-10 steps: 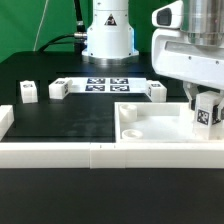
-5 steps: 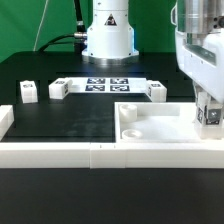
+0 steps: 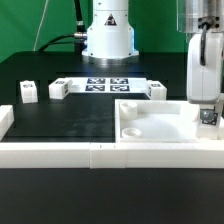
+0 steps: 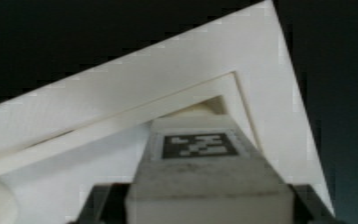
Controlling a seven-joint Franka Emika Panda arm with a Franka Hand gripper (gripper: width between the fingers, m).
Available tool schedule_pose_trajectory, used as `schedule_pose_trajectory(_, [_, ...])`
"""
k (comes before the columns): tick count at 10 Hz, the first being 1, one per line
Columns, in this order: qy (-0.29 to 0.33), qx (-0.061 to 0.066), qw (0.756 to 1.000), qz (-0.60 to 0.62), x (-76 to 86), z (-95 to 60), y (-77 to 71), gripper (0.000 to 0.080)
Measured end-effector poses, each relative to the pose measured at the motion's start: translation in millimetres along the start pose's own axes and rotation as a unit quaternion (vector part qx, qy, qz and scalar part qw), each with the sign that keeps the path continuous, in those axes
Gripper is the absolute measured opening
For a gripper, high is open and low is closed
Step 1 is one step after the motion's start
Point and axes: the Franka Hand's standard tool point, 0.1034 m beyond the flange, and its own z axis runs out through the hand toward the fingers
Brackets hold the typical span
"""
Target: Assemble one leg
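While my tool (image 3: 207, 108) grips the small white boxy plastic leg (image 3: 208, 117) over the big white square tray-like piece (image 3: 150, 128) in the exterior view, I should turn the leg to screw it in. Wrist view: leg (image 4: 202, 165) between closed fingers, aimed at that tray corner (image 4: 194, 100); keep it centred.

A robotics lab bench is shown, not a home or workshop. A matte black table (image 3: 60, 120) is set before a plain green backdrop (image 3: 30, 25), as used for camera recording. The white base of a robot arm (image 3: 108, 35) is bolted at the table's far edge, with black cables (image 3: 62, 40) trailing behind it. A flat marker board (image 3: 105, 84) printed with black-and-white square tags is fixed to the table. A white rail (image 3: 60, 152) is laid along the near edge as a stop. Similar tags are carried by small white plastic parts (image 3: 27, 92), which are marked for camera tracking.
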Motion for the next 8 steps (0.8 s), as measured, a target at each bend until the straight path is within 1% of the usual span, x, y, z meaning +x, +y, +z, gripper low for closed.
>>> schedule_pose_trajectory(3, [-0.002, 0.0, 1.0, 0.007, 2.2, 0.1, -0.8, 0.029])
schedule_pose_trajectory(5, [-0.002, 0.0, 1.0, -0.005, 1.1, 1.0, 0.2, 0.0555])
schedule_pose_trajectory(6, [-0.002, 0.0, 1.0, -0.006, 1.1, 1.1, 0.3, 0.0555])
schedule_pose_trajectory(7, [-0.002, -0.001, 1.0, -0.007, 1.1, 1.3, 0.4, 0.0631])
schedule_pose_trajectory(8, [-0.002, -0.001, 1.0, -0.007, 1.1, 1.5, 0.5, 0.0631])
